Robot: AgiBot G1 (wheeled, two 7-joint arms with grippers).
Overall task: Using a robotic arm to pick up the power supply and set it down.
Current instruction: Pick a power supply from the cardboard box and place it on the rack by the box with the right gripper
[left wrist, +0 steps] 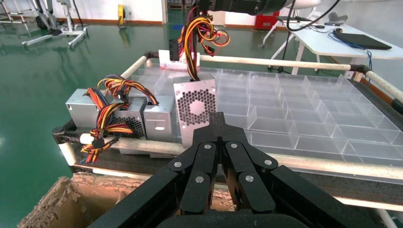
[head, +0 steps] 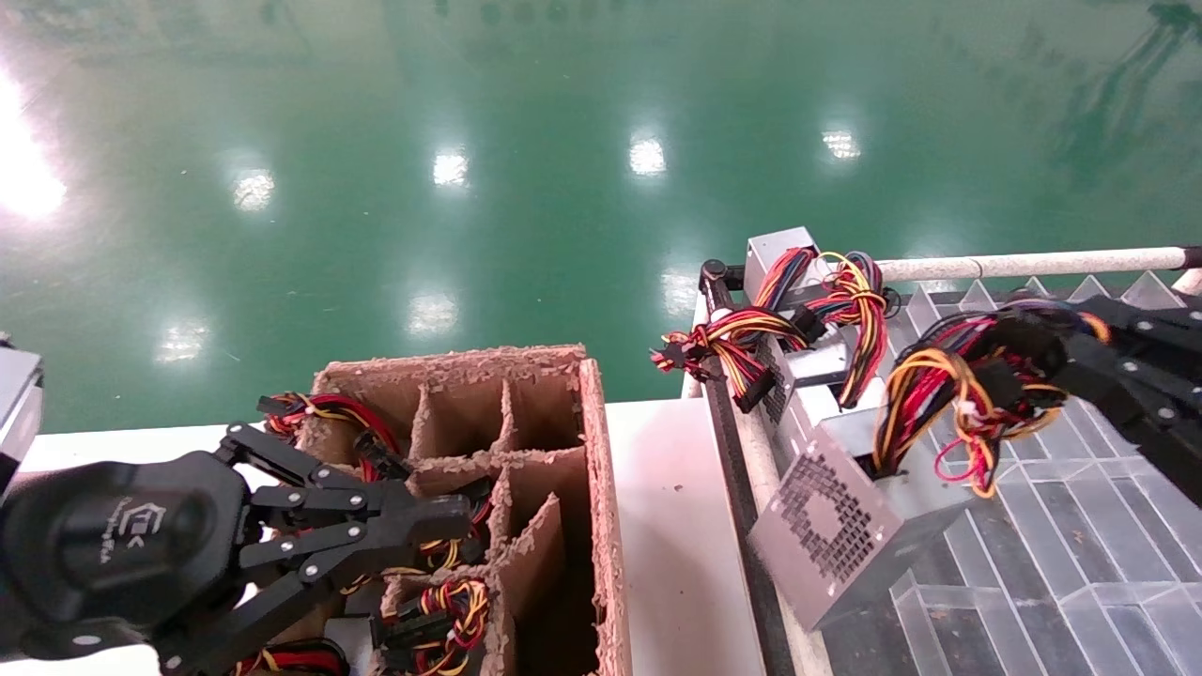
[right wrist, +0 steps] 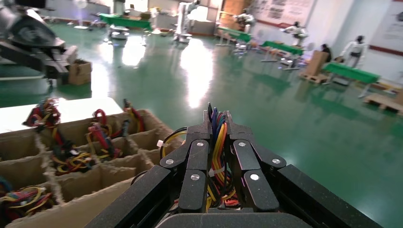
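While right gripper [right wrist: 217, 124] clamps wires [head: 948, 394], perforated metal power supply [head: 845, 526] dangles.

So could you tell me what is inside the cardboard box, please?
Cardboard dividers split the box into cells. Wire bundles fill several cells on the left; the right-hand cells look empty. The left gripper, shut, covers part of it, and the cell bottoms are hidden.
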